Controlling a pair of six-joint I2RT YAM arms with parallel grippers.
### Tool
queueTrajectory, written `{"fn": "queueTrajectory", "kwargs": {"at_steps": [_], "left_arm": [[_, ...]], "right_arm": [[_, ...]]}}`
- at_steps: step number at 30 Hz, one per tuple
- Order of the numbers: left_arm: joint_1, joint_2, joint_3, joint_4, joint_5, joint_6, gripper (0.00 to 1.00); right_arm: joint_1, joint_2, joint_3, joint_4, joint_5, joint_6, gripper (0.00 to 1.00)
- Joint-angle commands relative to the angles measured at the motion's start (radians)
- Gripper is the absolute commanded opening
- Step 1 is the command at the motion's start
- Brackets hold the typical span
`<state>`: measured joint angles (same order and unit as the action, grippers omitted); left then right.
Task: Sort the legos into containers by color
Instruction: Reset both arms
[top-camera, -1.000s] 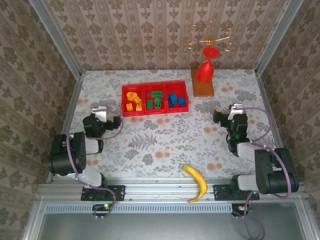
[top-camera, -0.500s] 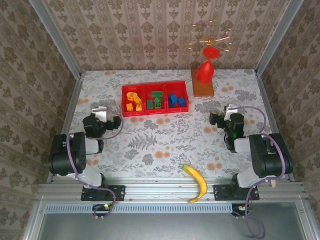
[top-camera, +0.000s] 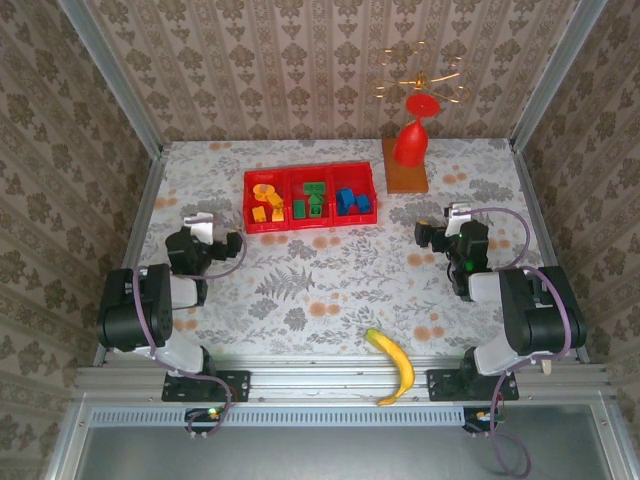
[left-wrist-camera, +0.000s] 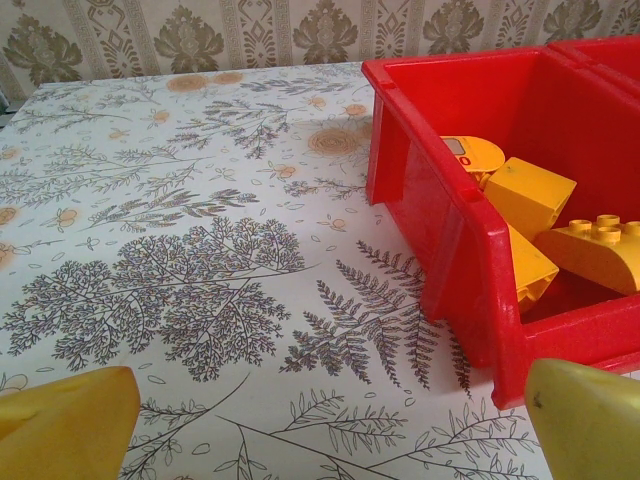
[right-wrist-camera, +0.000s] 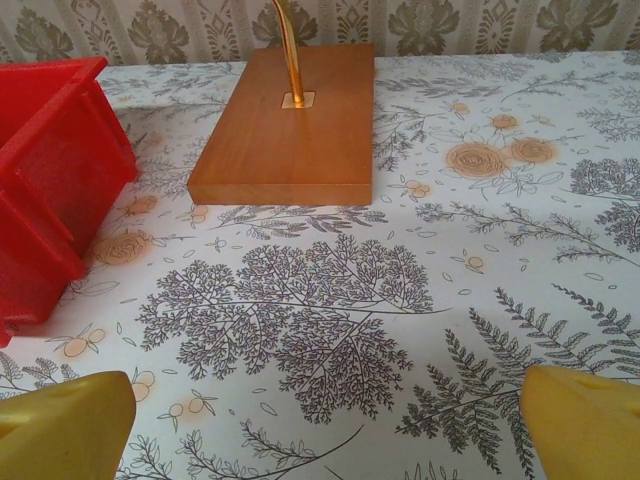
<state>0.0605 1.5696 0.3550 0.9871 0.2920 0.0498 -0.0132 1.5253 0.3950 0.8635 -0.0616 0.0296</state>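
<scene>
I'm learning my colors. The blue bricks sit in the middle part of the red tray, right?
No. The blue bricks are in the right compartment of the red tray; green bricks lie in the middle one. The top external view shows it.

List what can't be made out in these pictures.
Top view: legos too small to count or tell shapes.
Left wrist view: tray cut by the right edge, contents of its other compartments out of frame.
Right wrist view: stem on the wooden base runs off the top edge, so what it carries is cut off.
</scene>
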Motion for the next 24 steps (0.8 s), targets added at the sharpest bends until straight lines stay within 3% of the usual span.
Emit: {"fn": "queueTrajectory", "kwargs": {"at_steps": [1,24], "left_arm": [[0.004,-0.007,0.009,0.001,0.016,0.023,1.00],[-0.002,-0.008,0.012,-0.007,0.012,0.031,1.00]], "right_arm": [[-0.002,0.000,0.007,-0.003,-0.021,-0.014,1.00],[-0.003,0.002,0.009,-0.004,-0.018,-0.013,1.00]]}}
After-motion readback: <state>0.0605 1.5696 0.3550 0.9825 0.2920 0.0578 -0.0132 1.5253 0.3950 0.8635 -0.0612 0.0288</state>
